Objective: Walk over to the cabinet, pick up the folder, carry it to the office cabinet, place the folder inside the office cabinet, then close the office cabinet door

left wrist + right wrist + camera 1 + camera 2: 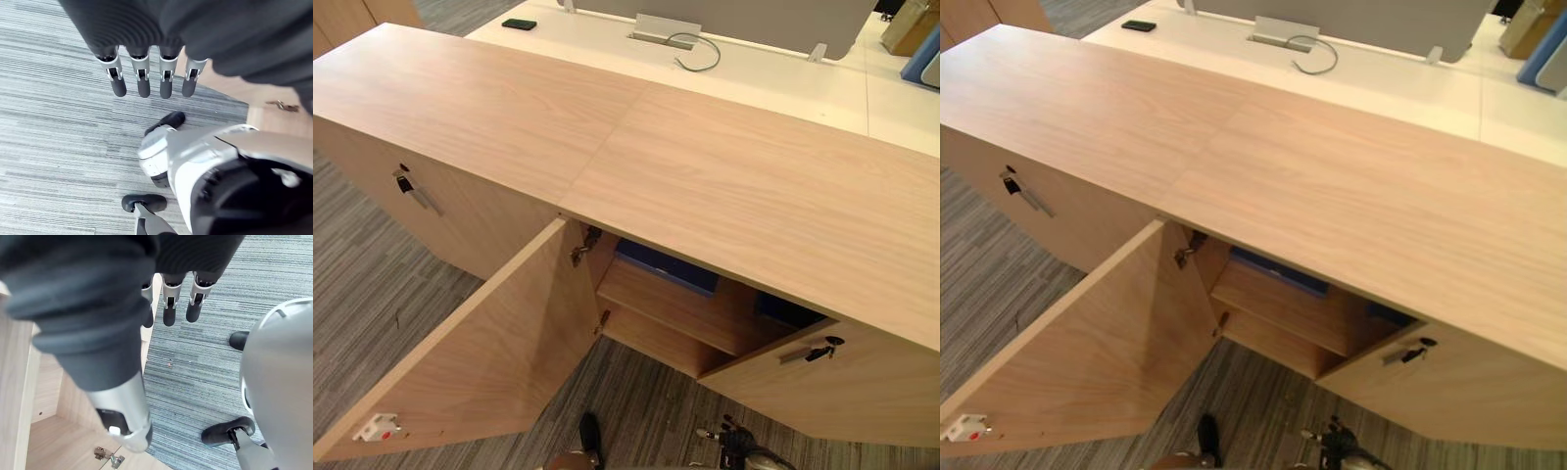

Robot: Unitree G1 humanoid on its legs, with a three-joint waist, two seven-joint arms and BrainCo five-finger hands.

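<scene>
A long light-wood office cabinet (705, 176) stands in front of me. Its left door (480, 352) is swung wide open towards me, and the right door (842, 377) is closed. A dark blue folder (666, 266) lies flat on the upper shelf inside; a second dark blue shape (788, 311) shows behind the right door. My left hand (142, 78) hangs over the grey carpet with straight fingers and holds nothing. My right hand (168, 303) hangs beside the cabinet's open side, fingers straight and empty.
A neighbouring cabinet door (411, 191) on the left is closed, with a key in its lock. Behind the cabinet is a white desk (783, 78) with a cable (695, 49) and a black phone (519, 23). Grey striped carpet (372, 284) covers the floor.
</scene>
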